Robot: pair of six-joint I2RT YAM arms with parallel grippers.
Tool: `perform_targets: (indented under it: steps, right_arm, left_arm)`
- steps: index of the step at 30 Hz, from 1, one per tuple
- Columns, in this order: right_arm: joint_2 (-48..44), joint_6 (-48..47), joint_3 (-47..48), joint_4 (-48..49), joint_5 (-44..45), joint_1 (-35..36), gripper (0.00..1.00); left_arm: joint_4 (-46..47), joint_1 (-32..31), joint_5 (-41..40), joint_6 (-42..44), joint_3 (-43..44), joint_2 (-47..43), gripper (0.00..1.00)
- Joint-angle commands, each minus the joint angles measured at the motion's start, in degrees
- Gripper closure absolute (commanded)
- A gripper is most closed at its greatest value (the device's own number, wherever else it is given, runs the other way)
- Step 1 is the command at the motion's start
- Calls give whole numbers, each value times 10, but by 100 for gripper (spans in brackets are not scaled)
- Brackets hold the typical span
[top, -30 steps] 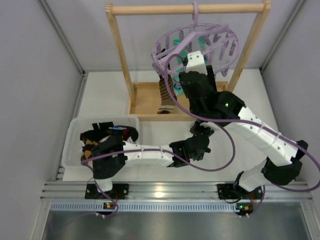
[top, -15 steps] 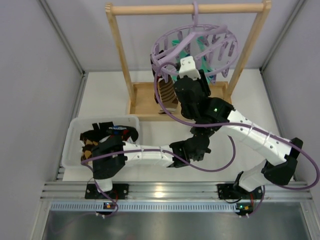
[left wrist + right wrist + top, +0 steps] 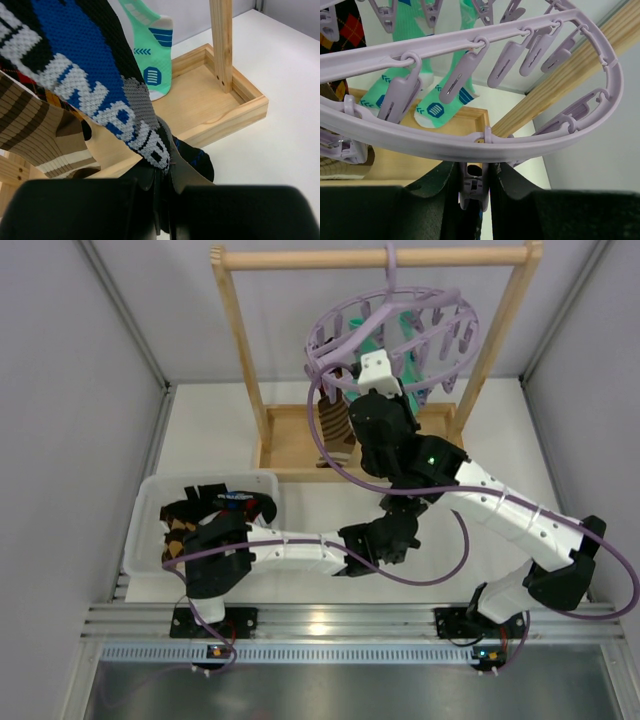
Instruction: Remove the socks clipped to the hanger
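- Right hand (image 3: 474, 176): grasping one clip peg (image 3: 473, 189) directly under the outer ring of the hanger (image 3: 485, 146), a finger on each side; judged a squeeze to spread the peg. Whether this peg holds the black sock cannot be told
- Left hand (image 3: 162, 170): clenched on the lower end of the black sock (image 3: 85, 60), which rises up-left of it; judged to catch the sock once freed
- Mint-green sock (image 3: 152, 65): hanging beyond the left hand
- Striped sock (image 3: 35, 135): hanging left of it
- Wooden tray (image 3: 235, 117): on the table (image 3: 280, 75), beneath both
- Clear bin (image 3: 150, 490): well to the left of the left hand; holds loose socks (image 3: 190, 510)
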Motion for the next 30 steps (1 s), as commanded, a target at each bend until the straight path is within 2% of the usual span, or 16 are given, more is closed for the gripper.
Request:
perform_targets:
  steps: [1, 5, 7, 9, 10, 12, 13, 14, 15, 16, 18, 19, 21, 22, 25, 30]
  right_arm:
    - [-21, 1, 15, 20, 3, 7, 96]
    - [-39, 13, -2, 19, -12, 7, 96]
    - [-50, 19, -9, 19, -22, 7, 91]
    - [-57, 29, -18, 14, -43, 4, 82]
    - [-66, 43, -21, 12, -52, 1, 72]
    - [-75, 60, -31, -2, -92, -6, 65]
    - [-87, 82, -34, -9, -124, -13, 57]
    - [-94, 103, -40, -25, -138, -19, 53]
    - [-101, 112, -46, -26, -149, -24, 50]
    - [-119, 127, -55, -24, -156, -30, 42]
    - [-139, 137, -85, -17, -175, -31, 32]
    - [-160, 149, -97, -15, -179, -31, 20]
    - [-186, 161, -136, -3, -196, -32, 12]
    - [-212, 173, -150, -2, -203, -32, 9]
    - [-264, 195, -194, -3, -220, -33, 1]
    - [-326, 205, -266, 16, -222, -34, 1]
  left_arm:
    - [35, -3, 3, -23, -24, -16, 100]
    - [26, 6, 3, -91, -84, -53, 100]
    - [12, 11, -1, -113, -104, -82, 100]
    - [-11, 14, -15, -129, -132, -106, 100]
    - [-21, 14, -18, -129, -140, -134, 100]
    - [-64, 15, -20, -165, -153, -165, 100]
    - [-86, 18, -22, -172, -161, -194, 100]
    - [-108, 20, -28, -191, -162, -208, 100]
    - [-155, 22, -31, -198, -163, -222, 100]
    - [-180, 24, -33, -207, -163, -247, 100]
    - [-228, 34, -35, -228, -162, -272, 100]
    - [-266, 38, -37, -234, -162, -294, 100]
    - [-308, 52, -43, -252, -162, -314, 100]
    - [-366, 66, -41, -266, -159, -334, 100]
    - [-442, 88, -52, -297, -158, -384, 100]
    - [-502, 89, -73, -309, -154, -473, 100]
